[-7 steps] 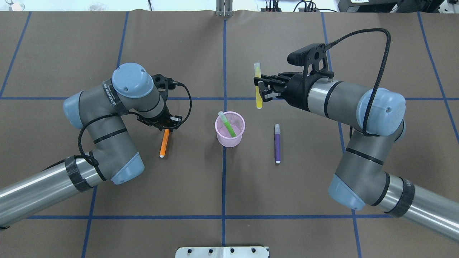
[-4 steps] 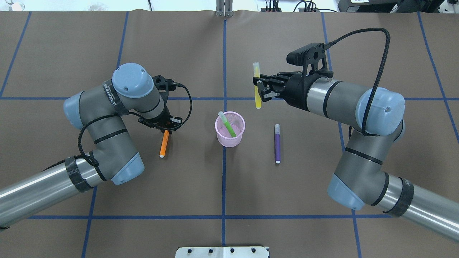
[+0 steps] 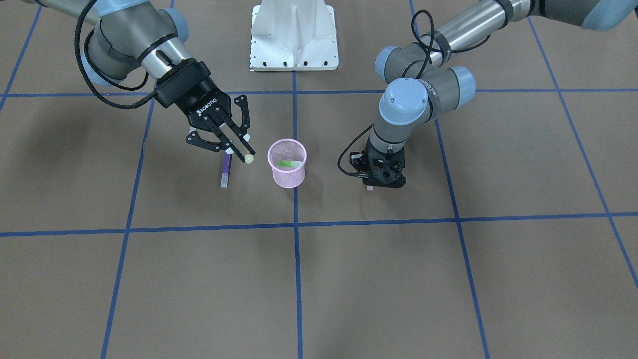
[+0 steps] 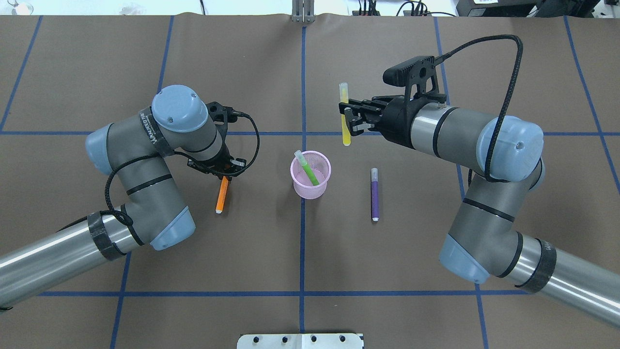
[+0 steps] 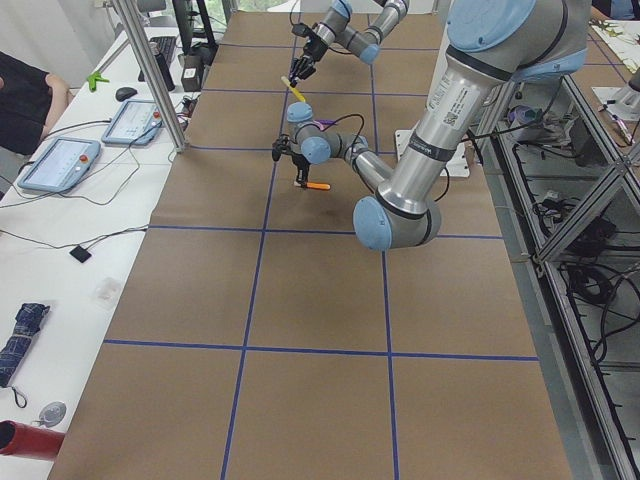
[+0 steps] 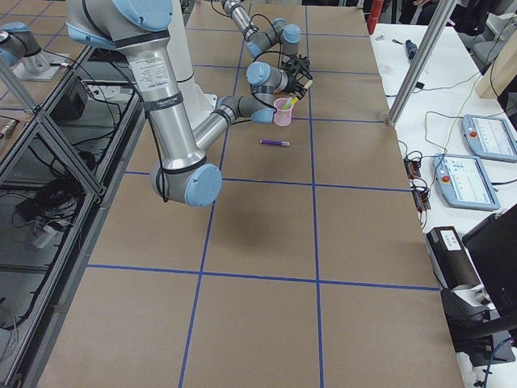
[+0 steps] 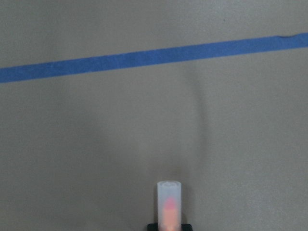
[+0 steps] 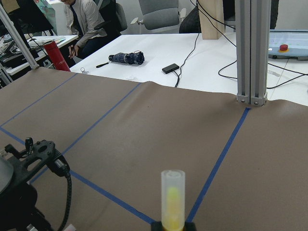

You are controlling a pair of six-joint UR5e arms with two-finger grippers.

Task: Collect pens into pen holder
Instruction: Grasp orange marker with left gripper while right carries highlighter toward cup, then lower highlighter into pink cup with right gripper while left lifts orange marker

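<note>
Folded umbrella [image 8: 126,57], red bottle [image 8: 56,56]

The left gripper [image 4: 224,175] hides the orange pen [image 4: 222,195] top; its jaws cannot be seen. The right wrist view cuts off the yellow pen [image 8: 173,199].

Green pen [image 4: 310,173] in pink holder [image 4: 310,192], yellow pen [image 4: 346,135] aloft, purple pen [image 4: 374,194], orange pen [image 4: 222,198] lying flat

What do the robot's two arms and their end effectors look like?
The left arm and right arm are smooth silver-grey tubes with pale blue joint caps and black bands. A black braided cable loops beside each wrist. The right end effector is black, with two slim fingers and white ROBOTIQ lettering; the left end effector is black too.
</note>
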